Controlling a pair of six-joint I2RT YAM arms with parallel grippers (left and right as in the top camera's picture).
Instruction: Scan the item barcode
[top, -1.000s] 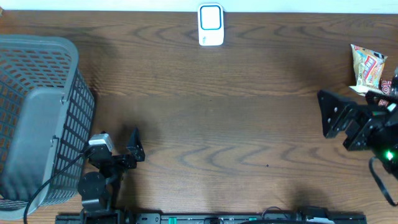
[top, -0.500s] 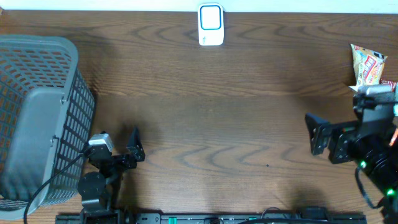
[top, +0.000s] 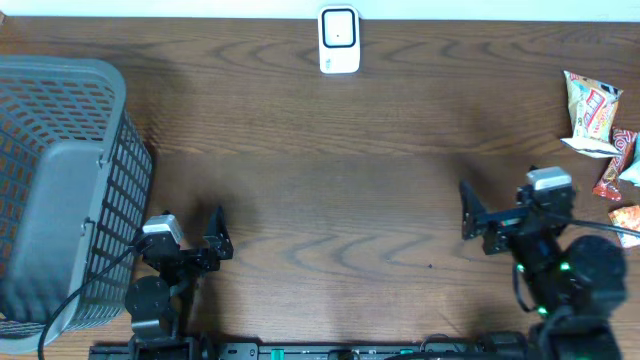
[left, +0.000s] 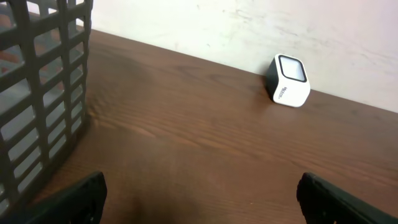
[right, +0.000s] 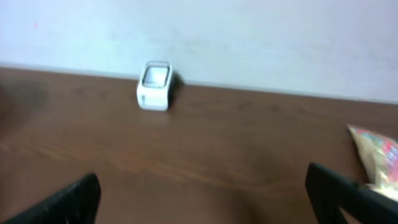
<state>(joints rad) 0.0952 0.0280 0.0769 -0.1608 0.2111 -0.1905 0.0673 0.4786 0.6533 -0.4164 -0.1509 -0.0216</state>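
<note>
Both pairs of jaws stand apart, empty. The right jaws should pinch the far-right crinkly yellow snack packet (top: 590, 108) by an edge, keeping its barcode clear for the small white box-shaped scanner (top: 339, 40).

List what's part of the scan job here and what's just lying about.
Job:
- scanner
- snack packets, the likely items to scan

Lying about:
- basket, not needed for scanning itself
</note>
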